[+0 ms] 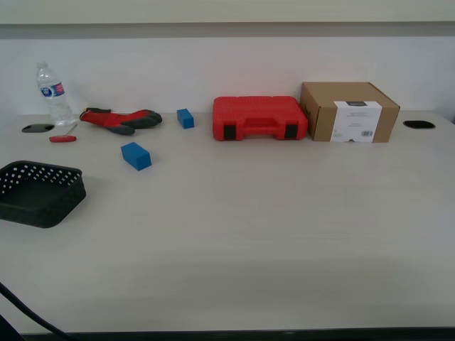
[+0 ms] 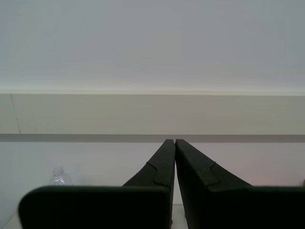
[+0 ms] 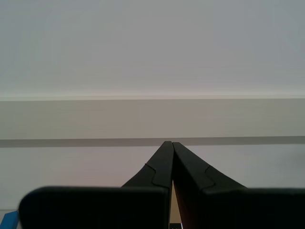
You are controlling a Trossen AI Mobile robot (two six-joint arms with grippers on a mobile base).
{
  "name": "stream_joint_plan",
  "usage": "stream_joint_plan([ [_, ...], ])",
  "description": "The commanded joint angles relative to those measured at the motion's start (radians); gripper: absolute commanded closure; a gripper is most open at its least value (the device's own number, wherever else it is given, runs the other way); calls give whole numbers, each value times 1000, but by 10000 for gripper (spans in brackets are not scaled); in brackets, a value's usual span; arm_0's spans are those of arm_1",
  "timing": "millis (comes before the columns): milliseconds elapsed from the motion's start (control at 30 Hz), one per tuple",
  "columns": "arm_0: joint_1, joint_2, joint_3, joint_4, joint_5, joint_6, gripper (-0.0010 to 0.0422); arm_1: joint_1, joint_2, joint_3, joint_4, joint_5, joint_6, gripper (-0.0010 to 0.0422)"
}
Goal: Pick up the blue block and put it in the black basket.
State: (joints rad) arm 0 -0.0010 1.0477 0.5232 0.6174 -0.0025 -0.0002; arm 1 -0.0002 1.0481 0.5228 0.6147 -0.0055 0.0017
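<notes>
The blue block (image 1: pixel 136 155) lies on the table toward the exterior view's left, beyond the black basket (image 1: pixel 39 193), which sits at the left edge with nothing showing in it. Neither arm shows in the exterior view. In the first wrist view my first gripper (image 2: pixel 172 141) is shut and empty, raised and facing the wall. In the second wrist view my second gripper (image 3: pixel 169 143) is likewise shut and empty, facing the wall. A sliver of blue (image 3: pixel 7 220) shows at a corner of the second wrist view; I cannot tell which block it is.
A smaller blue block (image 1: pixel 185 118), red-and-grey gloves (image 1: pixel 121 119), a red screwdriver (image 1: pixel 62 138) and a water bottle (image 1: pixel 53 94) lie at the back left. A red case (image 1: pixel 259 118) and cardboard box (image 1: pixel 348 111) stand at the back. The bottle's cap (image 2: pixel 59 176) shows in the first wrist view.
</notes>
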Motion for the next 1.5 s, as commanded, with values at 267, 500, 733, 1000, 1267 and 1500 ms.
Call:
stream_joint_plan([
  [267, 1, 0, 1, 3, 0, 0, 413, 0, 0, 0, 3, 2, 1, 413],
  [500, 1, 0, 1, 3, 0, 0, 413, 0, 0, 0, 3, 2, 1, 413],
  [733, 1, 0, 1, 3, 0, 0, 413, 0, 0, 0, 3, 2, 1, 413],
  [1000, 1, 0, 1, 3, 0, 0, 413, 0, 0, 0, 3, 2, 1, 413],
  [1267, 1, 0, 1, 2, 0, 0, 413, 1, 39, 23, -80, 0, -17, 413],
  [1500, 1, 0, 1, 2, 0, 0, 413, 0, 366, 61, -239, 106, -159, 413],
])
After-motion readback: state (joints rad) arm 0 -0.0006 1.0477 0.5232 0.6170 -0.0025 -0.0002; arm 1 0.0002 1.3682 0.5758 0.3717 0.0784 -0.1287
